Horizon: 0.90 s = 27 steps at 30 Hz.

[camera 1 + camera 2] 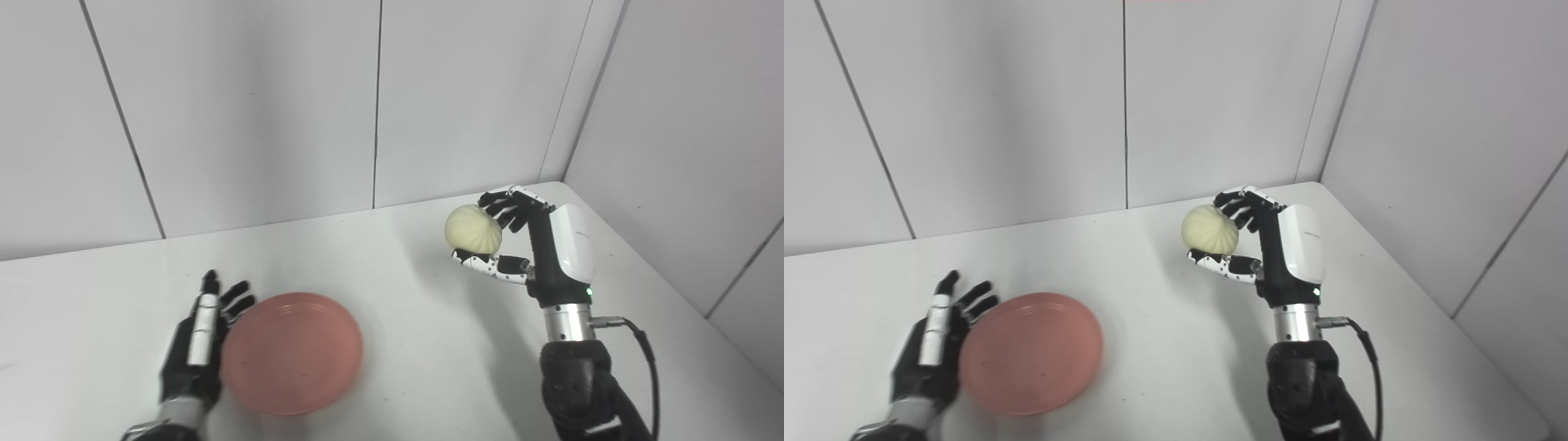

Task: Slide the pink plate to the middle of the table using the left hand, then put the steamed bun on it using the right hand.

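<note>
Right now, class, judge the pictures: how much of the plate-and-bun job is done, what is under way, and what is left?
Done: the right hand has the steamed bun lifted clear of the table. Under way: the left hand, fingers spread, rests against the left rim of the pink plate, which looks blurred as if sliding. Left: centring the plate, then setting the bun on it.

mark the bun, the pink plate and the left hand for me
steamed bun [473, 228]: left eye view, middle of its pleated front.
pink plate [291, 353]: left eye view, bare middle of its face.
left hand [931, 349]: right eye view, back of the hand beside the plate's left rim.
</note>
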Motion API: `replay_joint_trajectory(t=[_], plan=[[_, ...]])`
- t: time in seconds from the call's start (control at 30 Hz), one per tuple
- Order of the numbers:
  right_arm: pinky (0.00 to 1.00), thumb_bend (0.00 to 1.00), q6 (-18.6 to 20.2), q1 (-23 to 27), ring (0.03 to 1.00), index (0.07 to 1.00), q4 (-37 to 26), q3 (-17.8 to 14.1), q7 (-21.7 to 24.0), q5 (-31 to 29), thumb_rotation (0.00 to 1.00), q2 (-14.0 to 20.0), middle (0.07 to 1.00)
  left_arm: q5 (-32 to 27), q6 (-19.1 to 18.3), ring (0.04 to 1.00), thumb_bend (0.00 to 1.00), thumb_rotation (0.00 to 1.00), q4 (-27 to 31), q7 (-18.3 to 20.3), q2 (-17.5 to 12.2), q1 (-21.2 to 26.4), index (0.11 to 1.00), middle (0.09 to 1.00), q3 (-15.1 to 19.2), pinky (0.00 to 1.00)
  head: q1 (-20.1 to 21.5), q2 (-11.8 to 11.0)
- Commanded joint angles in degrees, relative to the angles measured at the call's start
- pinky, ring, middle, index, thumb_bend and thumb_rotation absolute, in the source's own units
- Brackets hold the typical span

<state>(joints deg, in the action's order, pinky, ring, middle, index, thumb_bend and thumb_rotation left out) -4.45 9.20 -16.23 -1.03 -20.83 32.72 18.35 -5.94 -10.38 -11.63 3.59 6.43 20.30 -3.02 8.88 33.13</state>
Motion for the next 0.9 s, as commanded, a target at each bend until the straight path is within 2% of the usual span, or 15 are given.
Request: replay_joint_trajectory(t=[0.0, 0.07, 0.23, 0.37, 0.47, 0.67, 0.87], plan=[[0.43, 0.51, -7.58, 0.45, 0.422, 0.524, -2.04, 1.01, -1.02, -0.31, 0.0, -0.5, 0.488, 1.22, 0.39, 0.812, 0.63, 0.87, -0.15, -1.01, 1.37, 0.82, 1.0, 0.844, -0.92, 0.82, -2.07, 0.32], [0.44, 0.51, -8.85, 0.4, 0.417, 0.524, -3.42, 2.67, 0.64, -0.16, 0.0, -1.71, 0.494, 1.92, 0.66, 0.803, 0.61, 0.87, -0.58, -1.65, 2.04, 0.93, 1.0, 0.84, -1.2, 0.8, -3.28, 0.57], [0.38, 0.51, -9.54, 1.14, 0.398, 0.532, -5.36, 6.23, 5.41, -0.73, 0.0, -4.28, 0.492, 3.15, 0.77, 0.779, 0.6, 0.85, -0.92, -2.6, 3.22, 0.93, 0.996, 0.838, -1.86, 0.79, -5.5, 1.18], [0.47, 0.51, -10.2, 2.26, 0.417, 0.519, -5.77, 8.29, 8.08, -0.17, 0.0, -6.39, 0.49, 4.14, 0.5, 0.769, 0.59, 0.85, -0.86, -3.19, 3.68, 0.98, 0.99, 0.832, -2.33, 0.79, -6.61, 1.52], [0.37, 0.51, -9.74, 2.76, 0.4, 0.523, -5.83, 10.16, 10.76, -0.8, 0.0, -8.15, 0.504, 4.51, 0.0, 0.767, 0.59, 0.85, -0.65, -3.41, 3.89, 1.01, 0.991, 0.834, -2.55, 0.78, -7.27, 1.67], [0.33, 0.51, -13.33, 2.49, 0.388, 0.532, -1.62, 12.28, 12.05, -0.92, 0.0, -9.09, 0.5, 4.42, 0.34, 0.757, 0.59, 0.84, -1.29, -3.44, 4.23, 1.2, 0.995, 0.823, -2.55, 0.78, -8.1, 1.77], [0.32, 0.51, -16.23, 2.1, 0.383, 0.539, 3.41, 13.59, 13.72, -1.48, 0.0, -8.54, 0.501, 4.74, 0.55, 0.769, 0.61, 0.84, -1.44, -3.57, 4.38, 1.19, 0.992, 0.814, -2.78, 0.77, -8.55, 1.73]])
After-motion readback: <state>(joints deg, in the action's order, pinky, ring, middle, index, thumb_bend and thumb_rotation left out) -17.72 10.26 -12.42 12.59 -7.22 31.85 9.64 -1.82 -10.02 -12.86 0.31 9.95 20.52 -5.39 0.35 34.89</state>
